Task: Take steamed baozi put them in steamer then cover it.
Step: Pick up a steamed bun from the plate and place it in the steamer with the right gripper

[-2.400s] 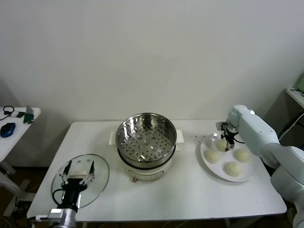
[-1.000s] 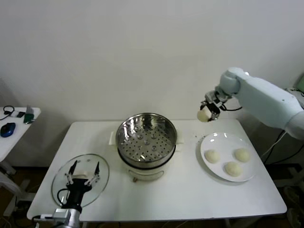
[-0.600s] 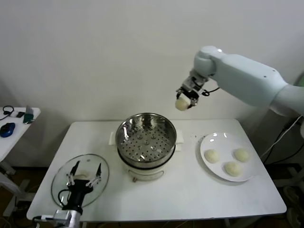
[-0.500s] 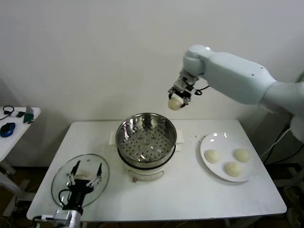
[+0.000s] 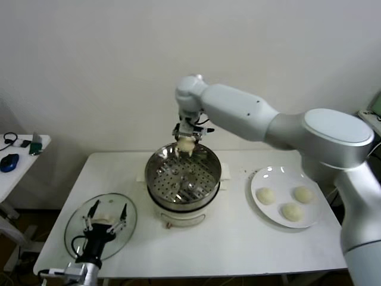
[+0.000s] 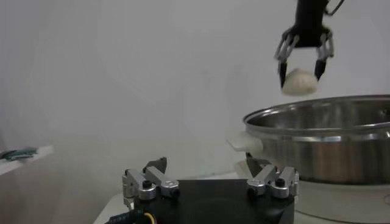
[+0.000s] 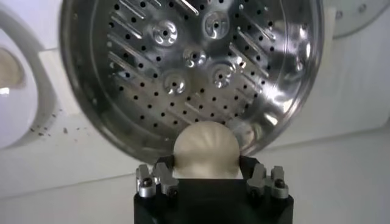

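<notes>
At the front-left corner of the table (image 5: 238,238), I saw the cover (image 5: 119,235) lying flat. The left gripper (image 5: 106,216) hung over it with its fingers spread wide and nothing between them; in the left wrist view the same gripper (image 6: 210,182) showed both finger pairs well apart.

At the table's middle, nearer the rear edge, the steamer (image 5: 156,173) stood upright on its white base. Its perforated floor held no bun that I could see.

The right gripper (image 5: 186,145) was above the steamer's rear rim, clamped on one bun (image 5: 186,143). In the left wrist view the bun (image 6: 300,81) hung between the fingertips, clear of the rim and apart from the steamer (image 6: 323,146). In the right wrist view the bun (image 7: 206,146) sat gripped between the fingers, with the steamer floor (image 7: 189,67) below it.

Toward the right edge I saw a plate (image 5: 315,220) carrying three buns (image 5: 292,211), each apart from the others.
</notes>
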Robot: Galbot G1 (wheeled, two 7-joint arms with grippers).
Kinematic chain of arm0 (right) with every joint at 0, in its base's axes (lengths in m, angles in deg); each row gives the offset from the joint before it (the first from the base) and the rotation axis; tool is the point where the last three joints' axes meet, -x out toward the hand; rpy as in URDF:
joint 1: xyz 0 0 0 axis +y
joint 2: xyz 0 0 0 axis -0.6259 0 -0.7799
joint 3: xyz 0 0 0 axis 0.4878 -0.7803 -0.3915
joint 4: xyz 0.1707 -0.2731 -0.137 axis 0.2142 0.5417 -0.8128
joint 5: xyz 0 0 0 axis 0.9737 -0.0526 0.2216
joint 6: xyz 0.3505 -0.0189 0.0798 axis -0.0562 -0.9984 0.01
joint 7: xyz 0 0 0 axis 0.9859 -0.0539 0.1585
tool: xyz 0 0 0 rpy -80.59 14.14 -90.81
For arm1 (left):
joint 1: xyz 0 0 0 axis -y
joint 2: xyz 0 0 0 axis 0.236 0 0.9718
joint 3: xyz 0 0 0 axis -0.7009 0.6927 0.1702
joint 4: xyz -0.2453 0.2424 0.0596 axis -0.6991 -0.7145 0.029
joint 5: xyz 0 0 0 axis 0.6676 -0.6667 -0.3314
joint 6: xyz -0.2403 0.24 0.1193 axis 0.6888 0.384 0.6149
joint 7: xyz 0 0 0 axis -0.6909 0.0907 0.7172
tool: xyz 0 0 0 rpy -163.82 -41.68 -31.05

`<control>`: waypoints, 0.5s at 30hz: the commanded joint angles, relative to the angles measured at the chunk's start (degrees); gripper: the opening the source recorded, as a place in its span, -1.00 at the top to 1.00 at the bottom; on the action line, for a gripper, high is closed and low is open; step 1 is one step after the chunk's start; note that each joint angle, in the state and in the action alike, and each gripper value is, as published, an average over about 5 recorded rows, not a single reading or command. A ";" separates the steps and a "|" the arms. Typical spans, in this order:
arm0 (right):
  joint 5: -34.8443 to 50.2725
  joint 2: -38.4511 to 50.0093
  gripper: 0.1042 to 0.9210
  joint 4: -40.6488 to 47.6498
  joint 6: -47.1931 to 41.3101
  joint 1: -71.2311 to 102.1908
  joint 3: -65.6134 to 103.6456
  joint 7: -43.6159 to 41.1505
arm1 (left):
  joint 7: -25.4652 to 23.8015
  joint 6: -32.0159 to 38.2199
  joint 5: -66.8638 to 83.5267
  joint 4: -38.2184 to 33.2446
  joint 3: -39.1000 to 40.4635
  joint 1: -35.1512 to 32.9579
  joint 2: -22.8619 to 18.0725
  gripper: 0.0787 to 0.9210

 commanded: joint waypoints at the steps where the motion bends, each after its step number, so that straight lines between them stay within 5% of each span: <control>1: -12.72 -5.49 -0.45 3.04 4.59 7.49 3.03 0.94 | 0.02 0.12 0.39 -0.31 -0.03 -0.36 0.34 -0.77; 15: -16.42 -5.80 -0.45 6.67 5.60 11.11 4.72 1.58 | 0.09 -0.07 0.84 -0.19 -0.51 -0.32 0.64 -0.77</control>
